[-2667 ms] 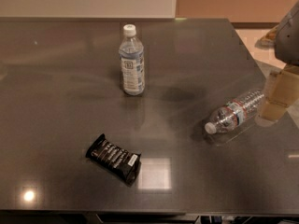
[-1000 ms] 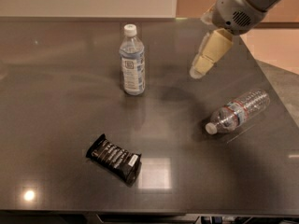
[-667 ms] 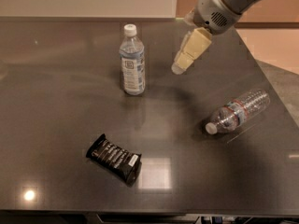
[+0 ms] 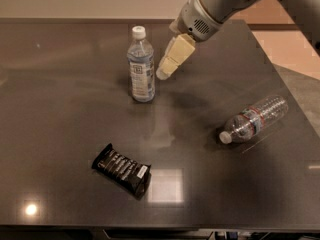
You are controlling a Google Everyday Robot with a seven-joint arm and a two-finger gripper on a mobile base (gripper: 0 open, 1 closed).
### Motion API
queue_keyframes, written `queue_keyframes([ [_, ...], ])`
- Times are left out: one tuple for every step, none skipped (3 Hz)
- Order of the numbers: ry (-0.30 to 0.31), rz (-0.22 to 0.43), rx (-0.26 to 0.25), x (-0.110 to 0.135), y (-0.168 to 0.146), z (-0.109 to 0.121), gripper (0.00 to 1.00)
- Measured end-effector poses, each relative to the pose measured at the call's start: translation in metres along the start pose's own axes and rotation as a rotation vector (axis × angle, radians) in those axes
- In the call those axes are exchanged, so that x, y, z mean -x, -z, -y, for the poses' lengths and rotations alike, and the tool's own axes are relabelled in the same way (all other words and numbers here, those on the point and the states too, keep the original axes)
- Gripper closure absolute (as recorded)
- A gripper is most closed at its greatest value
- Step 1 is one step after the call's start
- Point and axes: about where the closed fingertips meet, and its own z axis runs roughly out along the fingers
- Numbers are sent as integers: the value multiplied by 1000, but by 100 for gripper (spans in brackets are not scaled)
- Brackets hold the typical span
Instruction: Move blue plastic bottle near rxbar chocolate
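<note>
The blue plastic bottle (image 4: 141, 66) stands upright on the dark table (image 4: 55, 109), toward the back middle, with a white cap and a pale label. The rxbar chocolate (image 4: 121, 169), a flat black wrapper with white print, lies near the front, well below and slightly left of the bottle. My gripper (image 4: 164, 73) comes down from the upper right and hangs just to the right of the bottle, at about label height, a small gap away from it. It holds nothing that I can see.
A clear ribbed bottle with a red-and-white label (image 4: 252, 120) lies on its side at the right of the table, cap pointing left. The table's right edge (image 4: 295, 109) borders tan floor. My arm (image 4: 215, 6) spans the upper right.
My gripper has swept left across the table, from beside the lying bottle to just right of the blue bottle. The bottles and the bar have not moved.
</note>
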Motion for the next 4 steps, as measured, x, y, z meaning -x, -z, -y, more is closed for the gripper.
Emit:
queue_keyframes([
  [1, 31, 36, 13, -21, 0, 0],
  [0, 61, 72, 23, -32, -6, 0],
  [-5, 81, 91, 29, -38, -10, 18],
  [-5, 104, 98, 34, -38, -10, 41],
])
